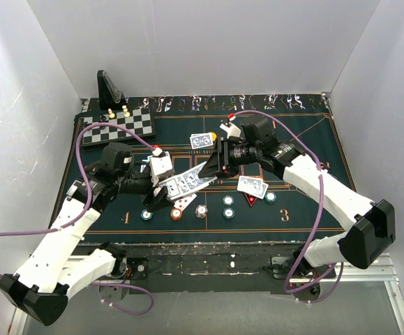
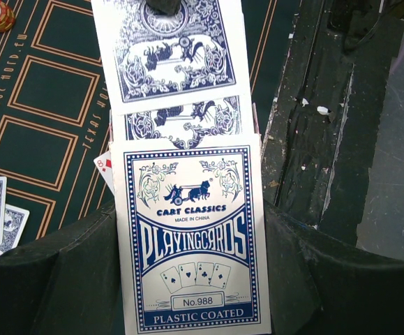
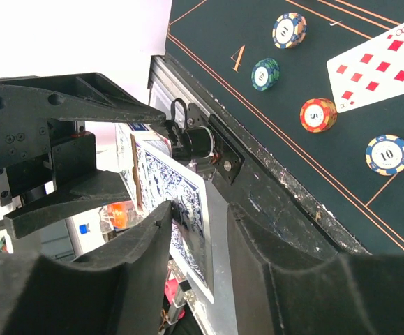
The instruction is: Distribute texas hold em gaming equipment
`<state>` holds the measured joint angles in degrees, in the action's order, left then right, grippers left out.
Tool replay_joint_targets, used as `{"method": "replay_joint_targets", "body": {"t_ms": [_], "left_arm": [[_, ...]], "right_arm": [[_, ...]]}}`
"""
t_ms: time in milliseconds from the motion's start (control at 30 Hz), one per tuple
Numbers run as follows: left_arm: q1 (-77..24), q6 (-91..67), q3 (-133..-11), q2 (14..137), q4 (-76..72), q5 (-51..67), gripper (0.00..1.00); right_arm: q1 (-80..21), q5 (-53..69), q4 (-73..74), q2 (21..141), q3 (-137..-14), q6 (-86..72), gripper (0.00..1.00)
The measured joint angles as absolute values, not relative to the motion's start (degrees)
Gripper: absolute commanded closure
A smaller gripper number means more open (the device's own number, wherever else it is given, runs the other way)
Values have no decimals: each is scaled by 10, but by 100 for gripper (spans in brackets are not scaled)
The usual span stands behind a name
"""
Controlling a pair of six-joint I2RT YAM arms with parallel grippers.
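Note:
My left gripper (image 1: 164,191) (image 2: 190,209) is shut on a blue-and-white playing-card box (image 2: 191,244) held above the near middle of the green mat (image 1: 306,209). Blue-backed cards (image 2: 170,49) fan out of its far end. My right gripper (image 1: 210,169) (image 3: 200,209) is open around the edge of the top card (image 3: 188,209), which rests against one finger with a gap to the other. More cards (image 1: 202,141) (image 1: 252,186) lie on the mat, and an eight of diamonds (image 3: 376,66) lies face up. Orange (image 1: 176,213), teal (image 1: 146,214) and whitish (image 1: 201,211) chips lie along the near row.
A chessboard with pawns (image 1: 121,124) and a black angled stand (image 1: 109,89) are at the back left. More chips (image 1: 228,206) (image 1: 270,197) and a red triangle marker (image 1: 250,199) lie right of centre. White walls enclose the table on three sides.

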<state>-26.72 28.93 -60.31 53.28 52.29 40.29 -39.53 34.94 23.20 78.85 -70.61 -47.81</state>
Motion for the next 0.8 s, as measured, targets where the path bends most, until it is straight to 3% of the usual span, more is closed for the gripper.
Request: {"method": "replay_joint_targets", "body": {"t_ms": [333,567,700,800], "left_arm": [[-267,289,-603,530,523,403,100],[-267,288,-603,530,526,402,100],[-267,287,-603,530,527,402,100],[-267,286,-603,529,526,403,100]], "right_arm": [[-382,347,244,772,-706,-475,66],[-376,347,260,769,-708,-461,88],[-368,346,273,761,-720,-456,96],[-364,346,281,761,-738,-449,97]]}}
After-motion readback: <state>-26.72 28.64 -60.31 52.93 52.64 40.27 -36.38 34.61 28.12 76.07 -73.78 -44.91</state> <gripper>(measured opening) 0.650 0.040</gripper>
